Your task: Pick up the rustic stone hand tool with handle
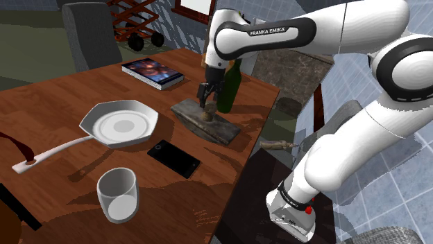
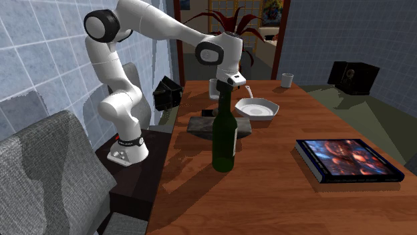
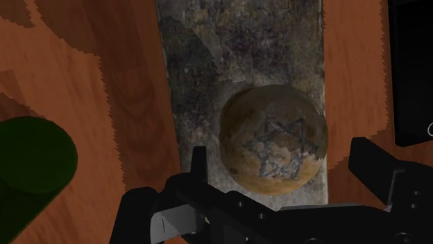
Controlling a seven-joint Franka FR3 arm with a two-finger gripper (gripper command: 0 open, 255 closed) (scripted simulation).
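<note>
- Stone hand tool [image 1: 221, 130], a mottled grey-brown slab with a rounded tan knob handle [image 3: 273, 138] standing on top, lies flat on the reddish-brown wooden counter [image 1: 62, 104] near the edge on the stand's side
- We see the dark green glass bottle [image 1: 230, 84] just beside the slab, and the flat black phone [image 1: 173, 157] near it on the other side
- Our all-black end effector [image 3: 281, 156] hangs directly over the knob, spread wide; the fingers [image 3: 199, 166] flank the knob with a gap on each side, so nothing is held
- We judge the step in hand to be the final descent and closing on the knob
- To do it well, we should centre the knob between the fingers first, since it looks nearer one finger than the other, then go straight down without tilting
- We should close around the knob's widest part or just below it, because a rounded surface tends to squeeze out of a high grip
- We should watch the bottle: it stands close enough that a sideways correction could nudge it
- We should lift vertically and slowly, as the slab looks heavy and may swing under the knob
</note>
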